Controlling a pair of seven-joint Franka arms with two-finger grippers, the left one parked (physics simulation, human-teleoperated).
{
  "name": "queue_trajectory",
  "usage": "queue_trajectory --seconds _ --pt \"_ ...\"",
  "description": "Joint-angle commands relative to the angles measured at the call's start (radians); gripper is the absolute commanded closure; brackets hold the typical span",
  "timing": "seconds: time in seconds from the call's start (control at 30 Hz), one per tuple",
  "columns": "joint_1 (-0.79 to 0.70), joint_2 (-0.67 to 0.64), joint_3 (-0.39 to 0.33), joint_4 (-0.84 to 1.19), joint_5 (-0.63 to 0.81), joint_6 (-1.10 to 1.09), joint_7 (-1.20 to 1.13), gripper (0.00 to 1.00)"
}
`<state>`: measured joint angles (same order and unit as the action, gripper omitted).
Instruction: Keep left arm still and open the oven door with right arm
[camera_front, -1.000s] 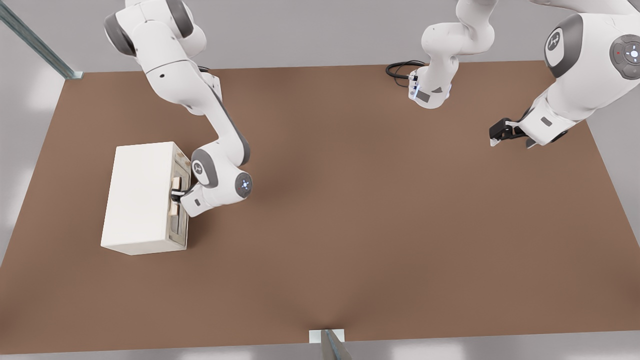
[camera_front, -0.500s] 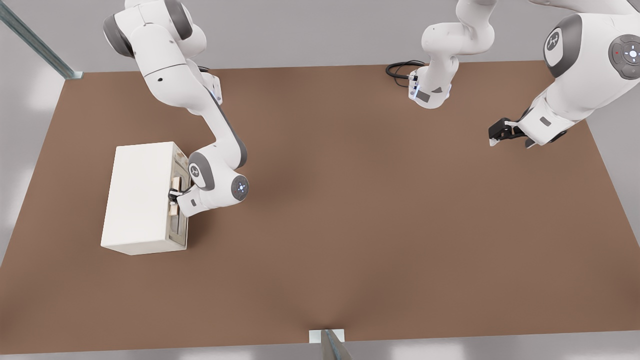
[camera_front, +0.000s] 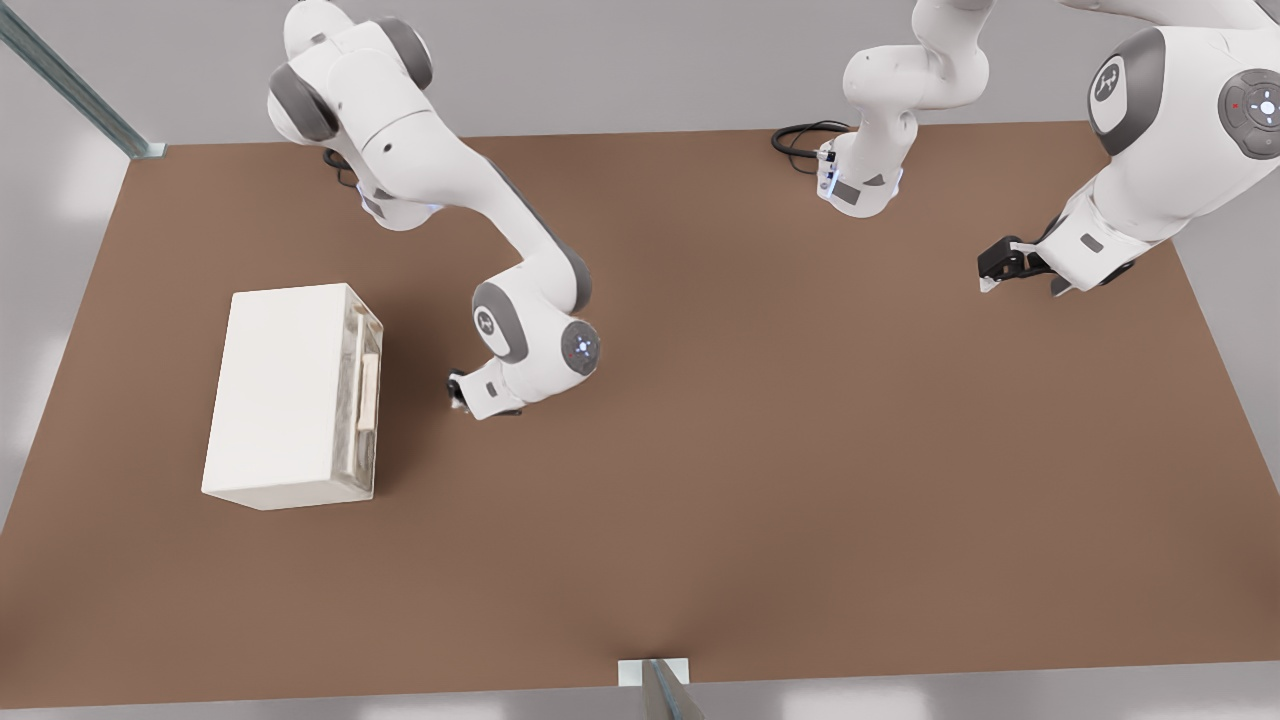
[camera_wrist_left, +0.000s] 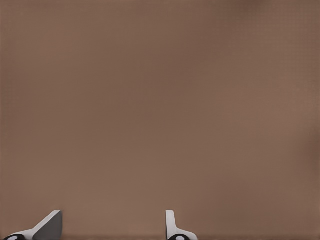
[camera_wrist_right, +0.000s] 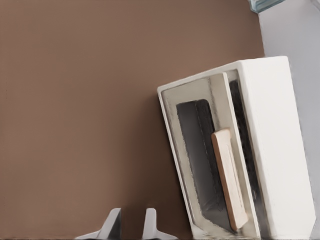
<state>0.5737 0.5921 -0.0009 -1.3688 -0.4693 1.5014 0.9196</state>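
The cream oven (camera_front: 280, 390) (camera_wrist_right: 272, 150) stands on the brown table at the front view's left. Its glazed oven door (camera_front: 360, 440) (camera_wrist_right: 196, 145) faces the front view's right, and the beige bar handle (camera_front: 369, 392) (camera_wrist_right: 229, 175) runs along it. In the right wrist view a thin dark gap shows between the door and the box. The right arm's gripper (camera_front: 456, 388) (camera_wrist_right: 131, 226) hovers low over the table, a short way off the door toward the front view's right. It touches nothing. Its fingers stand a narrow gap apart with nothing between them.
The parked left arm's gripper (camera_front: 995, 268) hangs over the table at the front view's right. A black cable (camera_front: 800, 140) lies at the far edge. A metal bracket (camera_front: 655, 682) sits at the near edge, and a metal beam (camera_front: 70, 85) crosses the upper left corner.
The gripper was on the door handle; it has come off and pulled back toward the front view's right. The handle now shows whole. The parked arm has not moved.
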Motion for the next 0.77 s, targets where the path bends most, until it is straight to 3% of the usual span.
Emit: queue_trajectory --seconds 0.0,0.1,0.13,0.2,0.4,0.73 --pt "-0.092 -0.008 -0.002 0.106 0.250 -0.076 -0.384 0.00" --pt "-0.265 -0.052 -0.002 0.232 0.357 -0.059 -0.812 0.00" --pt "-0.397 -0.132 0.038 0.200 0.402 -0.032 -0.950 0.00" --pt "-0.563 -0.350 0.117 -0.024 0.403 0.065 -1.010 0.00" --pt "-0.574 -0.284 0.102 0.112 0.400 0.049 -1.010 0.00" --pt "-0.598 -0.271 0.090 0.102 0.393 0.056 -0.986 0.00"
